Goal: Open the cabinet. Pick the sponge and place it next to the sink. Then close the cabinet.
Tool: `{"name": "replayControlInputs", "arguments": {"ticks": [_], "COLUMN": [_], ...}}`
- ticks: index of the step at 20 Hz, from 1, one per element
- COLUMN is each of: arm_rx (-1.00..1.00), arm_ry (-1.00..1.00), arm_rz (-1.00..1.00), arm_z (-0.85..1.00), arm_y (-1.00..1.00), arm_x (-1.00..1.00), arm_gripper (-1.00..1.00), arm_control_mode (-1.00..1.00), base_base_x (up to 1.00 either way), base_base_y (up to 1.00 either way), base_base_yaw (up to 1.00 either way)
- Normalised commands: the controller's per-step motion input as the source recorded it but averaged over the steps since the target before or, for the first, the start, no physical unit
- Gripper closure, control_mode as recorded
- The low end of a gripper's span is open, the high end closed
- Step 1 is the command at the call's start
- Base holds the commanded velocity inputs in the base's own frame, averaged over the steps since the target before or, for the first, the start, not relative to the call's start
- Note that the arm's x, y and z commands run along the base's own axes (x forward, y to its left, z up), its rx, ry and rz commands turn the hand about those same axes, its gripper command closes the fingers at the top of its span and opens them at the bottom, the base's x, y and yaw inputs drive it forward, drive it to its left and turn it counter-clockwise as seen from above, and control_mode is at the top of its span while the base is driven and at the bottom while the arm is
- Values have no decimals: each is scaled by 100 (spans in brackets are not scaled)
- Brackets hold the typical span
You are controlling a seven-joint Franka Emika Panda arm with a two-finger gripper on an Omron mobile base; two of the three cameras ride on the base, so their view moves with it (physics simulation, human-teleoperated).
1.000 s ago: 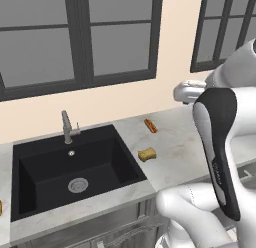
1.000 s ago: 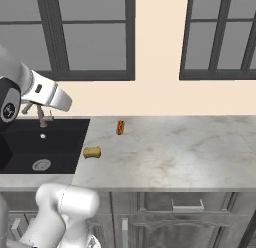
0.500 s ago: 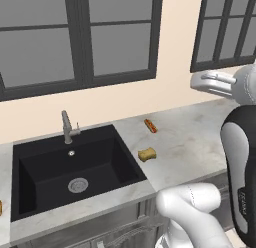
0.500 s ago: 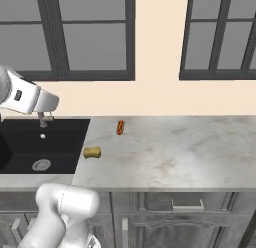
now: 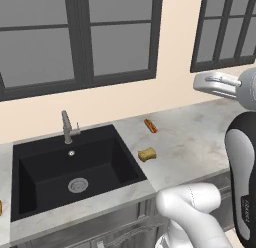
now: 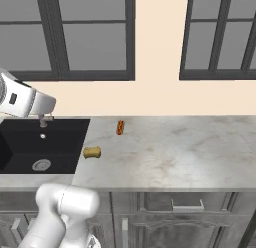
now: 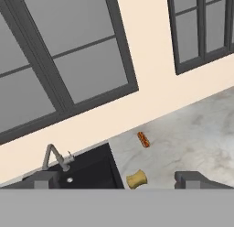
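The white arm rises from its base and bends high, its dark-jointed forearm upright at the right of the left base view. The hand (image 7: 117,179) is raised well above the bench, its two dark fingertips (image 7: 194,179) spread wide apart, holding nothing.

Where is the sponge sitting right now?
The sponge lies on the marble counter just right of the black sink, near its front corner in the left base view. A small hot dog lies behind it, toward the wall.
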Motion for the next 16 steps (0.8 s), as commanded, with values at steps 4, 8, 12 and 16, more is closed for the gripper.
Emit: {"name": "replayControlInputs", "arguments": {"ticks": [4, 8, 12, 16], "arm_rx": [0, 0, 0, 0], "arm_ry": [0, 0, 0, 0], "arm_rz": [0, 0, 0, 0], "arm_z": [0, 0, 0, 0], "arm_y": [0, 0, 0, 0], "arm_x": [0, 0, 0, 0], "arm_gripper": [-100, -100, -100, -100], "arm_control_mode": [-100, 100, 100, 100], "base_base_x": [0, 0, -42, -32], "base_base_y": [0, 0, -1, 8], "base_base_yaw": [0, 0, -41, -95]}}
